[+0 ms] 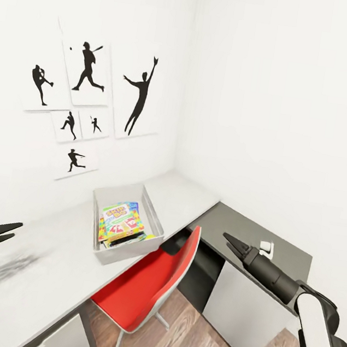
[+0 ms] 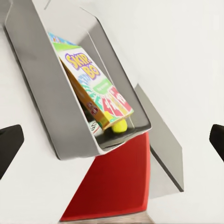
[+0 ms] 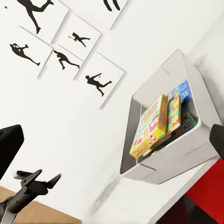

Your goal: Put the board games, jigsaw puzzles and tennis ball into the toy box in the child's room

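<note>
Both black two-fingered grippers hang empty with their jaws parted: the left gripper [image 1: 11, 230] over the pale grey desk top [image 1: 42, 282], the right gripper [image 1: 232, 243] out over the floor beside the low dark cabinet [image 1: 263, 238]. Between them one red chair [image 1: 146, 285] is tucked under the desk. Farther back, the plain grey toy box [image 1: 158, 224] sits on the desk holding the toys: colourful cartoon-printed game boxes [image 2: 93, 84] leaning together, their number hard to count, and one small yellow-green ball [image 2: 119, 125] beside them. Six black sports silhouette pictures [image 1: 89, 68] hang on the white wall behind.
</note>
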